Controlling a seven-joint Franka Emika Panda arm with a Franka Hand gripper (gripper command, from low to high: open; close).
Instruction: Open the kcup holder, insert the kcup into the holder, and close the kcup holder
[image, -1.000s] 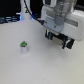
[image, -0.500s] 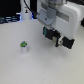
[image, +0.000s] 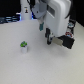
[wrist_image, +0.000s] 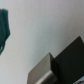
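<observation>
Tiny white kcup with green top sits upright on the table, well apart from black kcup holder; no readable labels; gripper finger spread can't tell.

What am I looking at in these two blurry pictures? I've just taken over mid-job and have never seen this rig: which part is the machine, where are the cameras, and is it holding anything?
The big white shape at the top of the exterior view is the robot arm. That picture comes from a camera off the arm. Its gripper hangs below it over the white table; the picture is too blurred to tell whether it is open or shut, and I see nothing held in it. The small white cup with a green top is the kcup, standing alone on the table, apart from the gripper. The dark box beside the gripper, toward the exterior view's right, looks like the kcup holder. The other picture comes from a camera on the wrist: it shows the holder's dark corner close up, with a pale front.
</observation>
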